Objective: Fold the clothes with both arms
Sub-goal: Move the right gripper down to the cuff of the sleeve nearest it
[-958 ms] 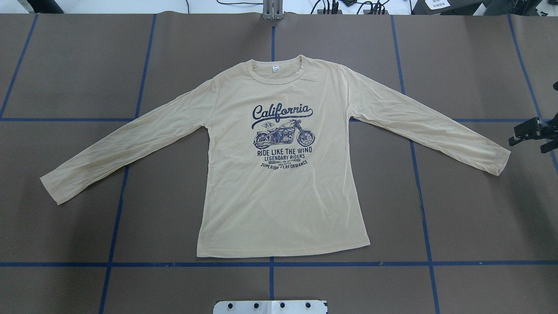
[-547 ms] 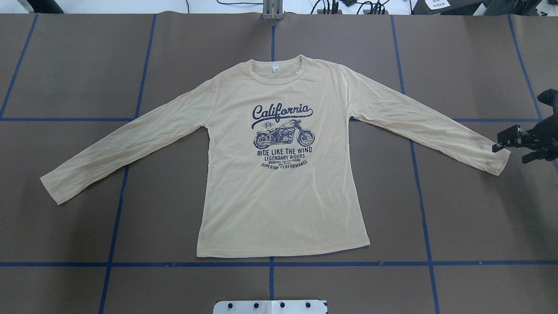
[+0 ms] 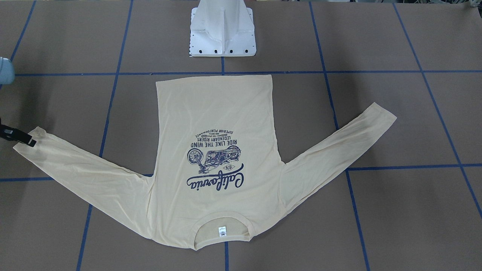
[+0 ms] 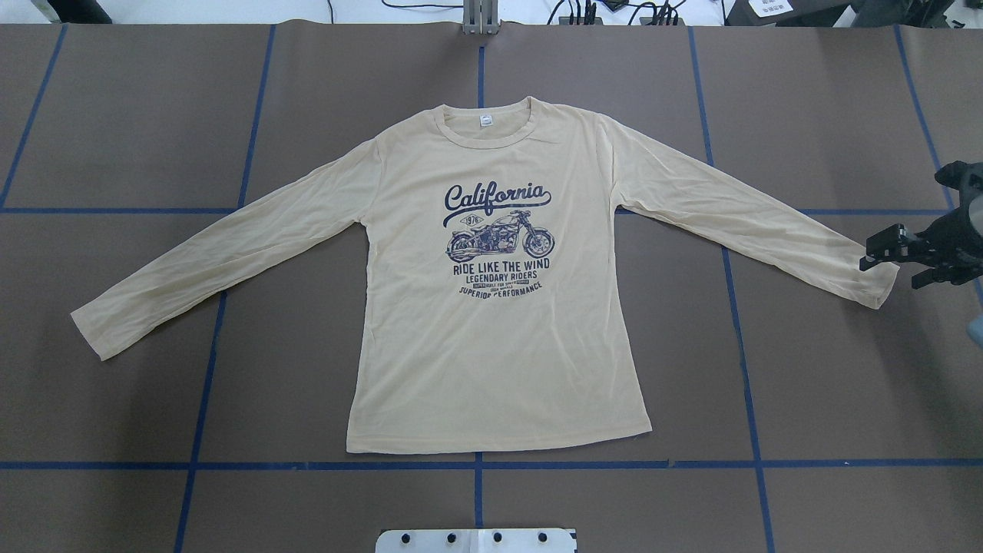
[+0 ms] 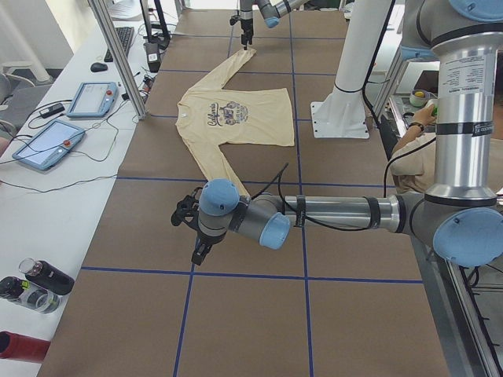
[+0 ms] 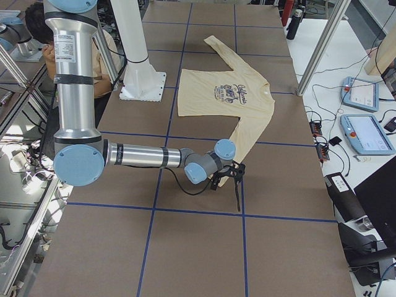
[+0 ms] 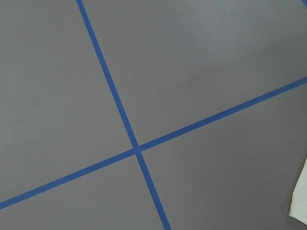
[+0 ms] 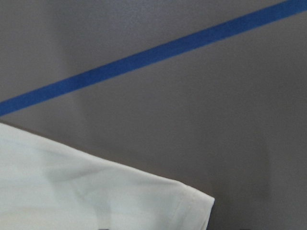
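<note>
The cream-yellow long-sleeve shirt [image 4: 491, 346] lies flat and print up on the brown table, both sleeves spread out; it also shows in the front view [image 3: 214, 113]. My right gripper [image 4: 889, 274] is at the cuff of the shirt's left sleeve [image 4: 872, 290], jaws apart, one finger [image 3: 20, 138] over the cuff's edge. The right wrist view shows that cuff [image 8: 96, 191] close below. My left gripper [image 5: 189, 228] shows only in the exterior left view, open and well above the table. The left wrist view catches a sliver of cuff [image 7: 300, 201].
The white pedestal base [image 3: 222, 34] stands just behind the shirt's hem. Blue tape lines [image 4: 476, 465] cross the table. Control tablets [image 5: 86, 98], bottles [image 5: 31, 287] and metal posts [image 5: 118, 55] line the far side. A seated person [image 5: 416, 126] is behind the robot.
My right gripper has moved in from the table's right edge to the left sleeve's cuff and now overlaps its edge. The shirt has not moved.
</note>
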